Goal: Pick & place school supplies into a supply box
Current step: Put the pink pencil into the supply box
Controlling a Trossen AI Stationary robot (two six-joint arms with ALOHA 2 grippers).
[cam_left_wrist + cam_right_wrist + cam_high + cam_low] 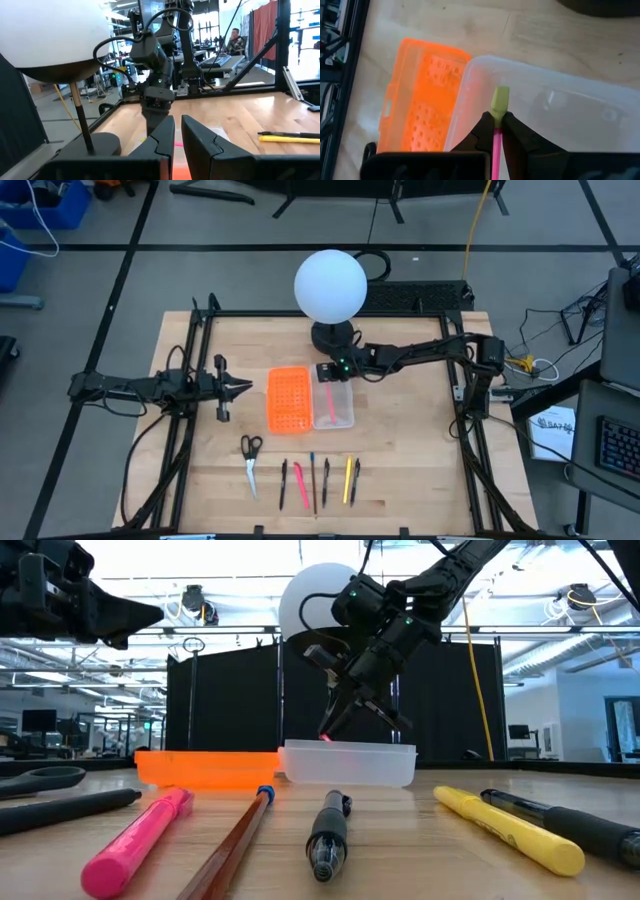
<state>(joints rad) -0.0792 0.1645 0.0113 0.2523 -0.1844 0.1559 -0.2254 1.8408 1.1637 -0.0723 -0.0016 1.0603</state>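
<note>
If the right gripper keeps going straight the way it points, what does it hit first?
Most likely the floor of the shallow clear plastic tray. The right gripper points down into it, shut on a pink pencil with a yellow-green end, so that end would probably touch first; depth is unclear.

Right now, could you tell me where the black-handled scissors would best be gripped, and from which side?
I'd grip the scissors from straight above, at the silver blades just below the handle loops. They lie flat, apart from the pens, with the blades closed into one narrow bar the fingers can span. The left gripper is free and nearer; the right gripper holds a pink pen.
</note>
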